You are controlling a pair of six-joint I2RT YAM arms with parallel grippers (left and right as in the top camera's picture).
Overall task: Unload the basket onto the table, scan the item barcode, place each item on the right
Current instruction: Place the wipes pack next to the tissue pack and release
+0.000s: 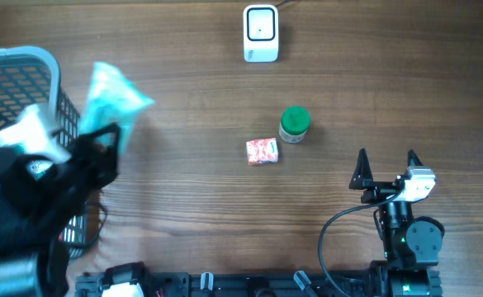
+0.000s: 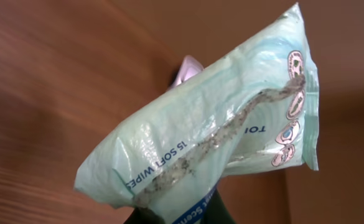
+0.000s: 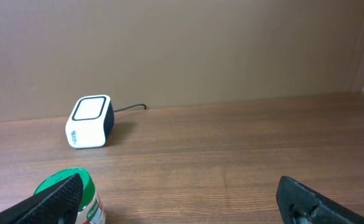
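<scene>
clamps the wipes pack (image 2: 219, 124) in the left gripper (image 1: 101, 139), aloft by the tabletop's left edge; holds the right gripper (image 1: 387, 161), jaws spread wide, near the front right corner.

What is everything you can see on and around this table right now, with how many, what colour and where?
wipes pack: one, pale green, lifted off the table, at the basket's right side
barcode scanner: one, white with a dark window, far middle of the table
jar: one, green lid, mid-table
small packet: one, red and white, close beside the jar on its near-left
basket: one, grey-blue, left edge of the table
packet: at least one, green, in the basket, partly hidden by the left arm
table: one, brown wood
left gripper: one, black, shut on the wipes pack
right gripper: one, black, open and empty, near right of the table
</scene>
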